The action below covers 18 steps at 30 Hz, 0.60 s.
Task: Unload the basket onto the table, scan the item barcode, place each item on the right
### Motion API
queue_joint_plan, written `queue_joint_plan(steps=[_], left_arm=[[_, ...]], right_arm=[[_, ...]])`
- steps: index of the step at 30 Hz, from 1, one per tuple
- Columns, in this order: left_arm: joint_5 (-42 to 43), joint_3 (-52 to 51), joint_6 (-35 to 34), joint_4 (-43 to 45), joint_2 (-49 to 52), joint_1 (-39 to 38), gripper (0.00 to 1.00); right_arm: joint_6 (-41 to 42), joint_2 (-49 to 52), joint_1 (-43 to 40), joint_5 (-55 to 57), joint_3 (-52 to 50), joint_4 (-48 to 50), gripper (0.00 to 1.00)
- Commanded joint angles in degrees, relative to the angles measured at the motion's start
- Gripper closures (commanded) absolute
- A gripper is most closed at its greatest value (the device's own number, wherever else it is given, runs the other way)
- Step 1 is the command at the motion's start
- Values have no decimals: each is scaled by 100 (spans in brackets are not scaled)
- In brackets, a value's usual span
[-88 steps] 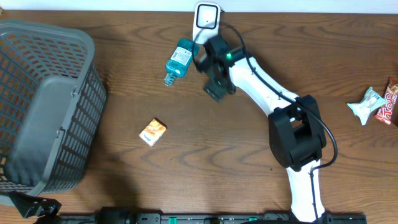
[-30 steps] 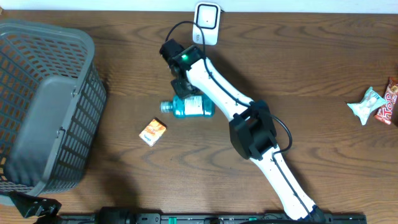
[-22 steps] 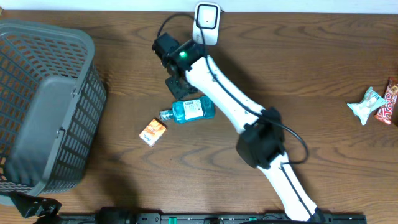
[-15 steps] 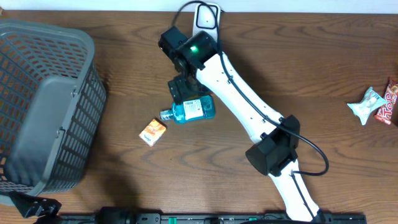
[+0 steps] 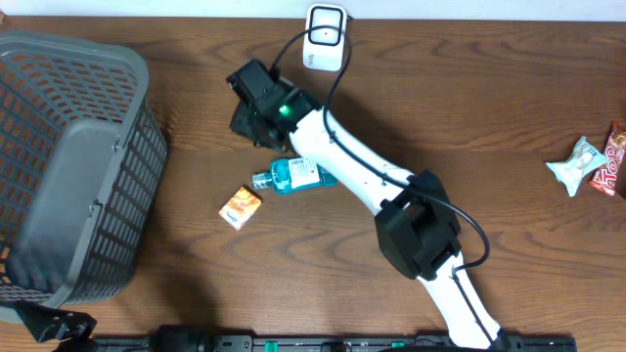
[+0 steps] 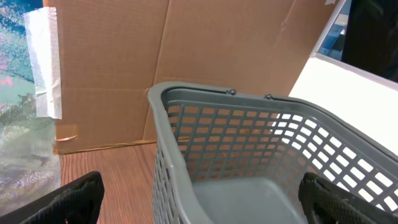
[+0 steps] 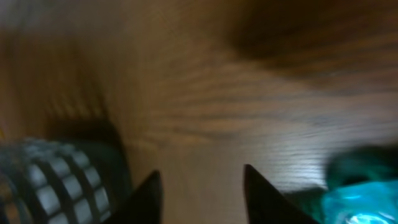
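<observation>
My right gripper (image 5: 246, 115) hangs over the table (image 5: 469, 98), jaws apart, nothing between them. The wrist view is blurred, but bare wood shows between the fingers (image 7: 148, 196). My left gripper (image 6: 200, 186) is spread wide and empty, facing the basket (image 5: 68, 166) at the table's left edge.

The mouthwash bottle (image 5: 298, 175) lies on its side, left of the table's middle. It is just beside my right gripper on the near side and not touching it, and its cap points toward the basket.

Handling guess: clear teal plastic, smooth and slippery, stiff walls. The liquid inside likely makes it fairly heavy and prone to slosh, and it may roll. I'd clamp across the narrow body near the middle and leave the white label uncovered for the scanner (image 5: 324, 24).

The scanner is white glossy plastic at the far edge. The basket is grey plastic lattice with rounded corners. The small orange carton (image 5: 240, 206) looks like light cardboard. The table is dark wood grain. Crinkly snack packets (image 5: 577, 164) sit at the right edge.
</observation>
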Motion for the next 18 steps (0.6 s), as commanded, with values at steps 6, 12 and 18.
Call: queue_joint_plan(steps=[6,12,18], left_arm=[[-79,-31,-52,7,-9,17,0],[-76,-31,-52,7,-9,17,0],[-76,-31,-55,9,-9,17,0]], right_arm=[[-671,39,216,28,-590,-896,76],[-1843,39,299,-387,-590,-2100,78],[-2673,35,330,293,-579,-3132,88]])
